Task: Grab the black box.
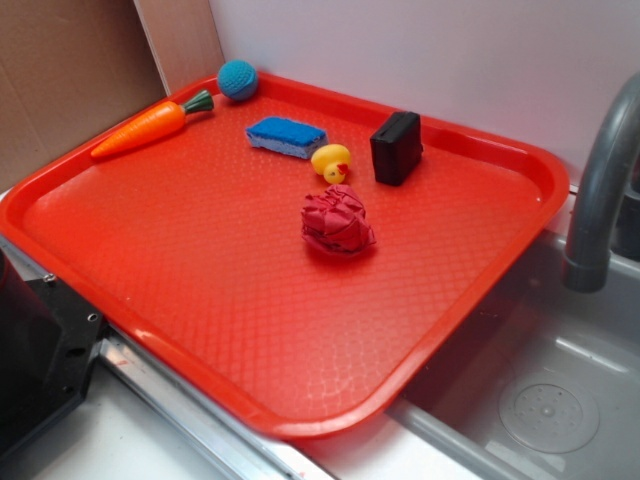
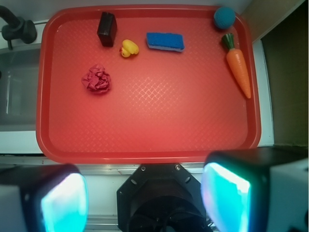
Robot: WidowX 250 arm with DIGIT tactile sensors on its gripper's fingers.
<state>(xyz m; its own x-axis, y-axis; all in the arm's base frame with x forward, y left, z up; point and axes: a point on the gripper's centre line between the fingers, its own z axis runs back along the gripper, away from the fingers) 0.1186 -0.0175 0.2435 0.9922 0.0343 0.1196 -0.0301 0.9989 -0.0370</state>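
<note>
The black box (image 1: 396, 147) (image 2: 106, 29) stood upright near the far edge of the red tray (image 1: 200, 290) (image 2: 159, 125), untouched, with the yellow rubber duck (image 1: 331, 161) (image 2: 129, 48) just beside it and the blue sponge (image 1: 286, 136) (image 2: 165, 41) a little further along the same row. A crumpled red cloth (image 1: 338, 222) (image 2: 96, 79) lay nearer the middle of the tray, apart from the duck and the box. At the opposite far corner sat a blue ball (image 1: 237, 79) (image 2: 224, 17), and next to it a toy carrot (image 1: 150, 127) (image 2: 238, 70) lay along the tray's edge with its green top pointing toward the ball. The tray rested partly over a grey sink (image 1: 540, 390), and a grey faucet (image 1: 600, 180) (image 2: 17, 29) rose beside the corner closest to the box. In the wrist view the pincer (image 2: 145, 200) hung well back from the tray, over its near edge, with its two fingers spread wide apart and nothing between them; the pads (image 2: 224, 198) glowed teal at the bottom of the picture. In the exterior view only a dark part of the robot (image 1: 40, 350) showed at the lower left, clear of every object on the tray.
</note>
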